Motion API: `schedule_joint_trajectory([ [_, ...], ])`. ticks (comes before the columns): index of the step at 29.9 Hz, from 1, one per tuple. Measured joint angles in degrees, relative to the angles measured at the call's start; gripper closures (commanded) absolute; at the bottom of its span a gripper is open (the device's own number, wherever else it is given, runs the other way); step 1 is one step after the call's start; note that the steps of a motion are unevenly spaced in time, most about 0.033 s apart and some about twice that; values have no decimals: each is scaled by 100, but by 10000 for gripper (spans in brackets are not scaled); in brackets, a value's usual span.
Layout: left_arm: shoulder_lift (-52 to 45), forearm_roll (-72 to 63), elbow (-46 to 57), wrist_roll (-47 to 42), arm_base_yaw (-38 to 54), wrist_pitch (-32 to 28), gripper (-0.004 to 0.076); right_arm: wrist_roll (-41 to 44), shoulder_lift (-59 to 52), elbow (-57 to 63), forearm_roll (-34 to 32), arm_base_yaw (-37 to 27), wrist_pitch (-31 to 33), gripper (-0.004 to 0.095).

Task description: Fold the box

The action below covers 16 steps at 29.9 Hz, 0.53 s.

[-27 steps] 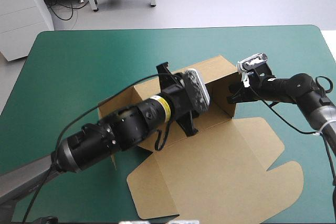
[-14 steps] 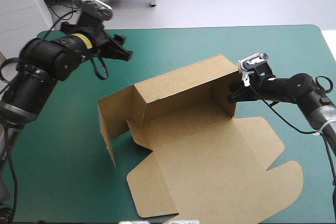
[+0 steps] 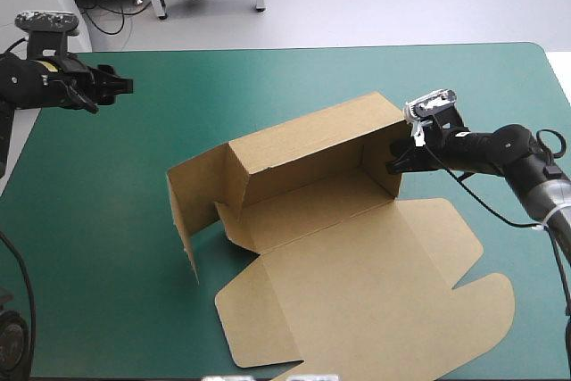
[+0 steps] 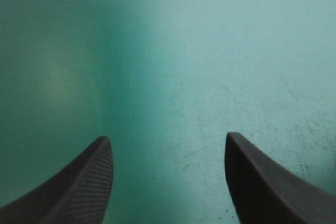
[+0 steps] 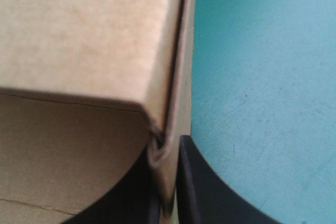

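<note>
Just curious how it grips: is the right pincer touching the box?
Touching. The right wrist view shows the right pincer shut on the box, its end wall pinched in between with no gap.

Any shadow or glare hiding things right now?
High view: even light, soft shade inside the box by the right hand. Left wrist view: pale sheen on the teal-green cover, nothing hidden. Right wrist view: the box's inner face is shaded under the fold.
</note>
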Motion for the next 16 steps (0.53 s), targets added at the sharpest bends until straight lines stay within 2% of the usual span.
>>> schedule_joint_trajectory([
  [3, 26, -31, 152, 82, 280, 23, 300, 76, 0, -25, -50, 0, -2, 930],
  [8, -13, -102, 896, 184, 508, -52, 306, 537, 0, -192, -597, 0, -2, 930],
  [16, -589, -656, 2335, 309, 531, -890, 306, 1009, 0, -334, -1006, 0, 91, 930],
])
